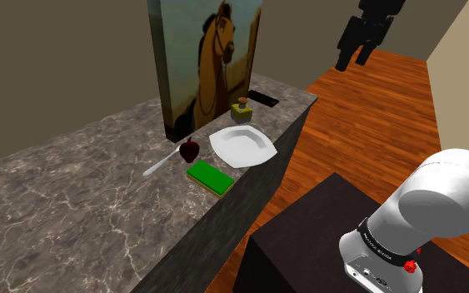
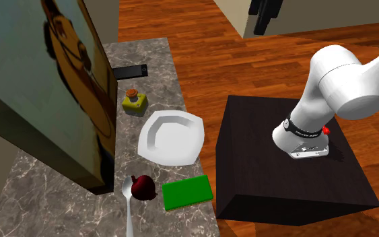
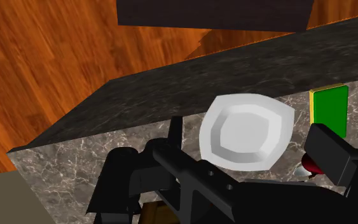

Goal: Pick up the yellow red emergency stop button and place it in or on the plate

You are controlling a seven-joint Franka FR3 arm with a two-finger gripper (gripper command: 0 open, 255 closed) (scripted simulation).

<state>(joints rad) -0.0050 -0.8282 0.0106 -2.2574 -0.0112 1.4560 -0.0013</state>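
The emergency stop button [image 1: 241,108] [image 2: 134,101] has a yellow-green base and a small reddish-brown cap. It stands on the marble counter, just beyond the white, squarish plate [image 1: 241,144] [image 2: 171,137] [image 3: 247,130]. My black gripper [image 1: 351,60] [image 2: 262,27] hangs high in the air above the wooden floor, far from both and off the counter's edge. Its fingers [image 3: 333,156] stand apart with nothing between them. In the wrist view the plate lies far below, between the fingers.
On the counter near the plate lie a dark red apple [image 1: 190,151] [image 2: 143,188], a spoon [image 1: 162,162], a green sponge [image 1: 210,176] [image 2: 187,192] and a black flat device [image 1: 262,97]. A tall horse picture [image 1: 207,58] stands behind them. My dark stand [image 2: 289,155] is beside the counter.
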